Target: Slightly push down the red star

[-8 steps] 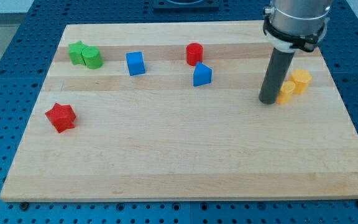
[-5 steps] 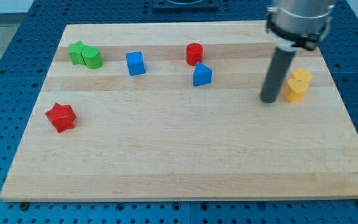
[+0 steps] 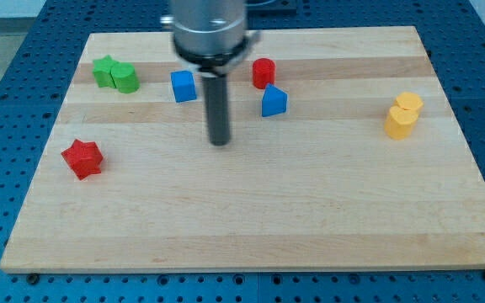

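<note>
My tip [image 3: 219, 141] is mid-bench [image 3: 251, 227], well apart from the red star [image 3: 82, 158].
No hand fitted; I should circle to the star's 12 o'clock, then nudge gently toward 6.

My tip [image 3: 219, 141] is moving mid-board [image 3: 251, 219]. The star [image 3: 82, 158] is lying well to the view's left of it, slightly lower.

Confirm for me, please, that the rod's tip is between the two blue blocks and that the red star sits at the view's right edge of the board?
Not quite: the camera view shows the red star near the board's left edge, not the right. The rest holds: my tip is between the blue cube and the blue triangular block, slightly below them, touching neither.
</note>
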